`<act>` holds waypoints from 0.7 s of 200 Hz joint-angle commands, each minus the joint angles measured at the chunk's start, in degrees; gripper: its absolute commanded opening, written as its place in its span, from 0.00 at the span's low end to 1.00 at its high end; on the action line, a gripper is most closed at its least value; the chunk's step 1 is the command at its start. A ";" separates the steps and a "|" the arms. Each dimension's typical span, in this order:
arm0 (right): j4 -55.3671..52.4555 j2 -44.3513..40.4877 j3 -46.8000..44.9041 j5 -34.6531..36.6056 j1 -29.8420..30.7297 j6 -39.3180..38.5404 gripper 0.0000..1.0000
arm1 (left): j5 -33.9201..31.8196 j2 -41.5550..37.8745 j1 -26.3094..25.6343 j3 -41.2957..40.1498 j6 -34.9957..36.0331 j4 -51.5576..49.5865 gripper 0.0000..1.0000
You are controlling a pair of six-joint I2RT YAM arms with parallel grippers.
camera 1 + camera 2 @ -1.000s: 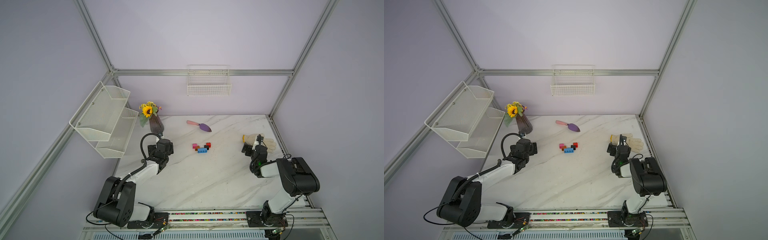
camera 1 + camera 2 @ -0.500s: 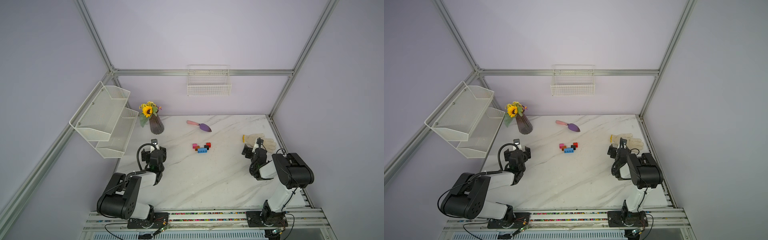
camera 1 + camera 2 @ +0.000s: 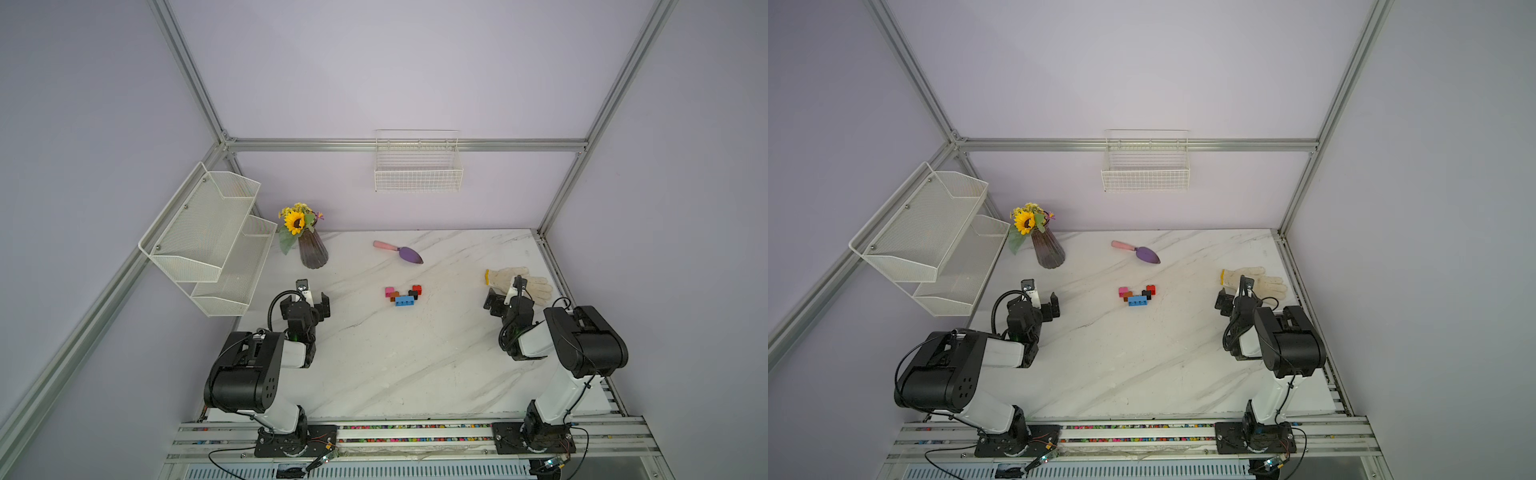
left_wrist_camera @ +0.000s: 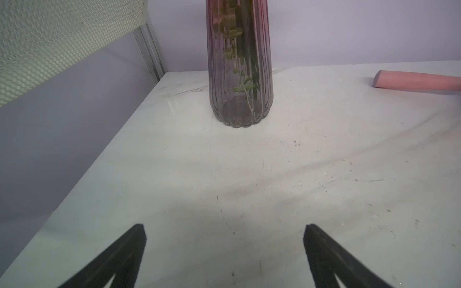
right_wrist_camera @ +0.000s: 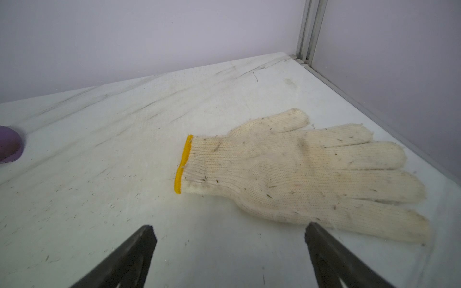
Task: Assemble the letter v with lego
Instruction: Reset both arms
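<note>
1. The lego V (image 3: 402,295) (image 3: 1137,295) sits mid-table on the marble table (image 3: 395,365), between the two arms and well apart from both.
2. Its point faces my side and its open end faces the back wall and the trowel (image 3: 399,252).
3. The light-blue brick (image 3: 404,301) is the base, with its long axis running left-right across the table.
4. Going up from the base, the orange-brown brick (image 3: 394,296) and pink brick (image 3: 389,291) are on the left, and the black brick (image 3: 413,294) and red brick (image 3: 417,289) are on the right.
5. The bricks are too small in both top views for me to say whether they're actually clicked together or just touching. Neither wrist view shows them.
6. The left wrist view cuts off all of the trowel but its pink handle (image 4: 419,81). The right wrist view catches only a sliver of the purple blade (image 5: 8,144).
7. The left arm is folded back low over the table. The left gripper (image 3: 313,294) (image 4: 224,232) has its jaws spread wide with nothing in them, and it's aimed at the vase (image 4: 239,74).
8. The right arm is folded the same way. The right gripper (image 3: 505,293) (image 5: 229,232) is also spread wide and empty, just short of the work glove (image 5: 299,174), with one fingertip near the glove's palm.
</note>
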 commanded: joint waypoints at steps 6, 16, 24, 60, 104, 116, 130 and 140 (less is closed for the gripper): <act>2.15 -0.60 0.91 0.53 -0.09 -0.51 0.97 | 1.95 -0.59 0.11 1.00 0.49 2.46 1.00; 2.20 -0.61 0.84 0.45 -0.09 -0.59 0.97 | 1.95 -0.38 0.11 0.75 0.60 3.18 1.00; 2.20 -0.61 0.97 0.45 -0.09 -0.59 0.97 | 2.00 -0.20 0.12 0.68 0.77 3.68 1.00; 2.11 -0.52 0.94 0.45 -0.09 -0.62 0.97 | 5.96 0.24 2.11 1.68 -0.42 1.91 1.00; 1.64 -0.52 1.23 -0.05 -0.09 -0.65 0.97 | 4.92 -0.55 1.61 1.59 -0.02 1.22 1.00; 1.43 -0.52 1.30 -1.51 -0.09 -1.21 0.97 | 5.85 -0.78 1.53 0.80 0.68 2.37 1.00; 4.40 -0.53 -0.21 -3.12 -0.09 -1.71 0.97 | 5.91 -0.98 1.52 -0.33 0.98 4.40 1.00; 7.32 -0.37 -1.64 -3.41 -0.09 -1.86 0.97 | 6.60 -1.14 1.52 -1.16 1.17 5.82 1.00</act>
